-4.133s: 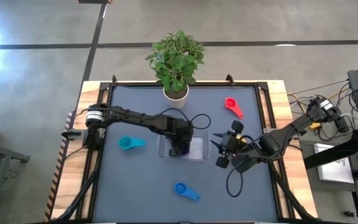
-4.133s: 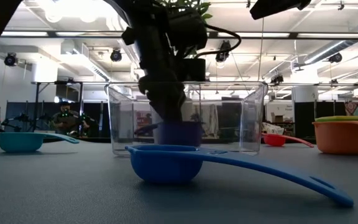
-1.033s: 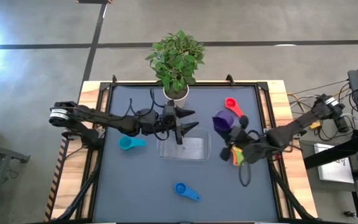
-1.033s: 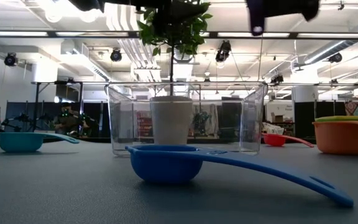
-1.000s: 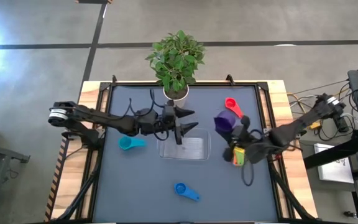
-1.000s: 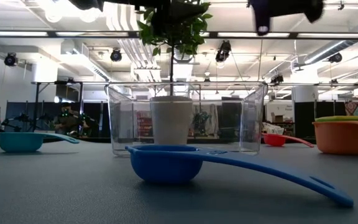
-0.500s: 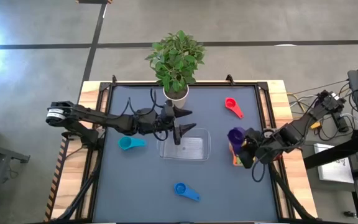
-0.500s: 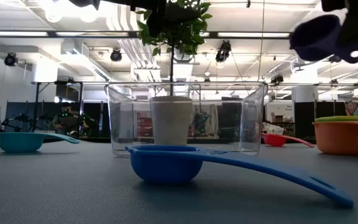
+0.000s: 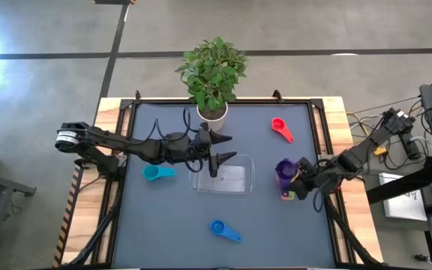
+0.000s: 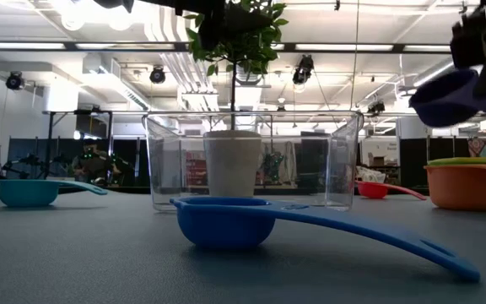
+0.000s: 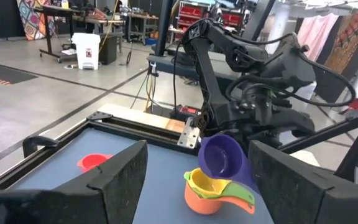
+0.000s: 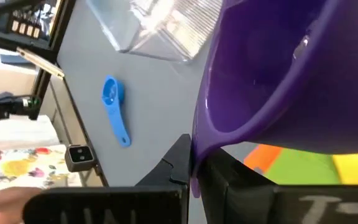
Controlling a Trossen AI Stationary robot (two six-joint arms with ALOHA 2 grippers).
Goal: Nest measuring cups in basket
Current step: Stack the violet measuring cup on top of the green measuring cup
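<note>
Right gripper [image 9: 303, 178] pinching purple cup [image 9: 284, 169] just above orange-yellow-green stack [image 9: 288, 192], well right of basket [image 9: 244, 171]; needs lowering level, centred, released only once seated.

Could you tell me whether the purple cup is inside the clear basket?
No, the right claw holds the purple cup above the stacked cups, beside the basket.

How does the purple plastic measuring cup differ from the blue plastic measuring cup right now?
The purple plastic measuring cup is lifted off the table in the right gripper, above the stack of orange, yellow and green cups; the blue plastic measuring cup lies free on the table's near side. The purple cup is tilted; the blue one sits upright. Both are round scoops outside the clear plastic basket.
</note>
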